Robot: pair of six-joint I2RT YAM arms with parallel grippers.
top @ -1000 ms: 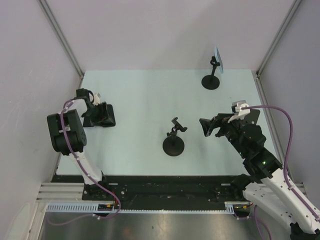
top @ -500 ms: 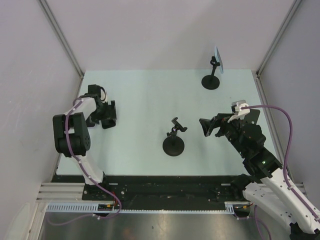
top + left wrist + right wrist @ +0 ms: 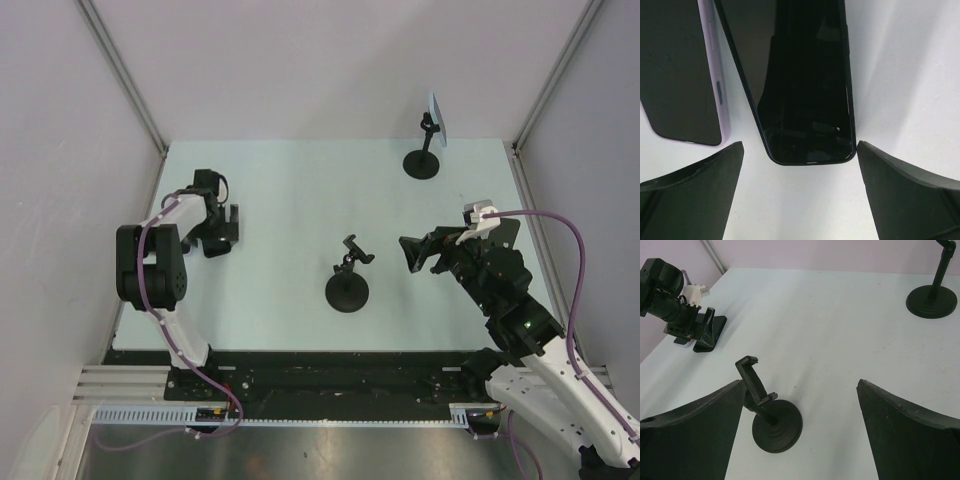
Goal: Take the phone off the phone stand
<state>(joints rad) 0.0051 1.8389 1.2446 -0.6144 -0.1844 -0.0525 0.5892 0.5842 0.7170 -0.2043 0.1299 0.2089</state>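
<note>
At the bench's (image 3: 300,190) 9 o'clock edge, our left pincer (image 3: 800,146) stands spread wide over a dark phone (image 3: 800,90) lying flat, touching neither finger. A lilac phone (image 3: 677,75) lies just beside it at its 9 o'clock. Our right pincer (image 3: 800,382), jaws also apart and gripping nothing, hovers at the near stand's (image 3: 771,422) 3 o'clock. At 1 o'clock, the far stand (image 3: 424,158) carries a pale-blue phone (image 3: 436,118).

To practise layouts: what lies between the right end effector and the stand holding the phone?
Top view: only bare table between right end effector and far stand.
</note>
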